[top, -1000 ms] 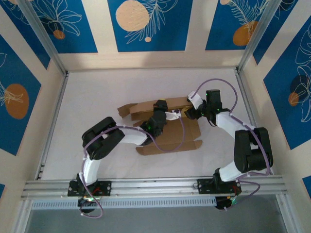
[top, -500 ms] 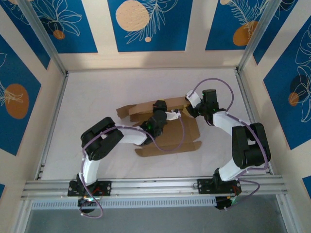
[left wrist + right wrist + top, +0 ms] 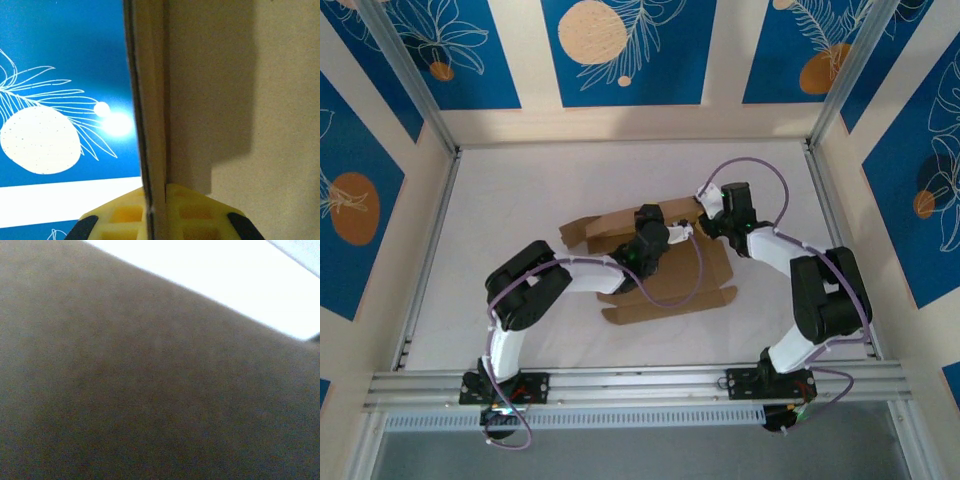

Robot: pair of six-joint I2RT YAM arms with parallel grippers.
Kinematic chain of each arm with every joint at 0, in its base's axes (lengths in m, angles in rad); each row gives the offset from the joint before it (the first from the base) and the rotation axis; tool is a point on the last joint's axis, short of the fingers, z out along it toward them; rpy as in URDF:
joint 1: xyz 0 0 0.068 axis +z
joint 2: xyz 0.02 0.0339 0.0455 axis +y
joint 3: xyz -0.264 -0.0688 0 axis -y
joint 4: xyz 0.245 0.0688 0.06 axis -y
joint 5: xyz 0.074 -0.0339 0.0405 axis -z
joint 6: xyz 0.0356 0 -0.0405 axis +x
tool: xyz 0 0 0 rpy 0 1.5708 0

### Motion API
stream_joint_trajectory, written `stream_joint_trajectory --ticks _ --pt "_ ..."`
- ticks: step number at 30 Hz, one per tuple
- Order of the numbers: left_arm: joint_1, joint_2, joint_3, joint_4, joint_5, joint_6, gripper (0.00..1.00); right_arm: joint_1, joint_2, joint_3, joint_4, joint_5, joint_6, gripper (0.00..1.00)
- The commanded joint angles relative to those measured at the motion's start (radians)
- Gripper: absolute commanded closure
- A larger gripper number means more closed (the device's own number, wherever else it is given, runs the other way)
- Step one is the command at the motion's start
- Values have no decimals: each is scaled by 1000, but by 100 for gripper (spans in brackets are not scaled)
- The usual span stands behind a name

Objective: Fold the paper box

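The paper box (image 3: 670,298) is a brown cardboard sheet lying mid-table, its back panel (image 3: 612,222) raised. My left gripper (image 3: 658,233) reaches over the middle of that panel. In the left wrist view its yellow fingers (image 3: 120,216) are shut on the edge of an upright cardboard wall (image 3: 210,75), which stands between them. My right gripper (image 3: 705,220) sits against the right end of the raised panel. The right wrist view is pressed close to a dark cardboard surface (image 3: 150,390) that hides its fingers, so I cannot tell how they stand.
Aluminium rails (image 3: 430,230) border the white table on both sides, and a rail (image 3: 640,382) runs across the front above the arm bases. Blue patterned walls (image 3: 620,50) enclose the back. Purple cables (image 3: 760,170) loop over both arms.
My right gripper has turned and shifted slightly back along the raised panel's right end. The left gripper and the box have shifted slightly.
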Motion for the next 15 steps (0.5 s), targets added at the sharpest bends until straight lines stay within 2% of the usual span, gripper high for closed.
stream_joint_trajectory --ticks 1,6,15 --pt "-32 -3 -6 -105 88 -42 100 19 66 18 -44 176 53 76" --pt "-40 -10 2 -123 76 -53 100 32 103 84 -100 280 148 88" --pt "-59 -9 30 -155 62 -67 100 100 174 191 -191 501 292 88"
